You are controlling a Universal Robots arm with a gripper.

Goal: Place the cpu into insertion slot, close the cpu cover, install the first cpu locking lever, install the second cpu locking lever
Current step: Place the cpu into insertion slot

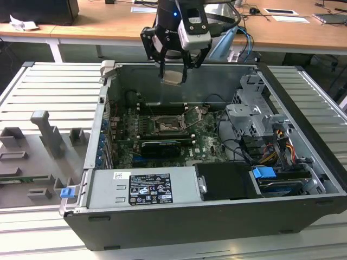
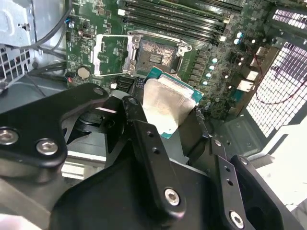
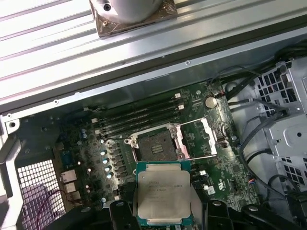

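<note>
Status: step one of four is in progress and nothing is seated yet. The gripper (image 1: 173, 73) is clamped on the cpu (image 1: 173, 77), fingers pinching two opposite edges with the silvery face clear between them (both wrist views confirm the hold). In the exterior view the chip hangs in the air at 12 o'clock from the insertion slot (image 1: 164, 125), roughly level with the far wall of the computer case (image 1: 162, 216) and well above the green board (image 1: 209, 142). So it is well apart from the socket, no contact. The slot is bare: in the first wrist view the dark contact field sits exposed inside its metal frame. The cpu cover (image 3: 209, 138) is swung open and lies flat beside the socket, at about 3 o'clock from it in the exterior view, with board showing through its window. Judging from that, both locking levers are released, though I can't make out their exact positions. Left to do: seat the chip, close the cover, latch lever one, latch lever two.
</note>
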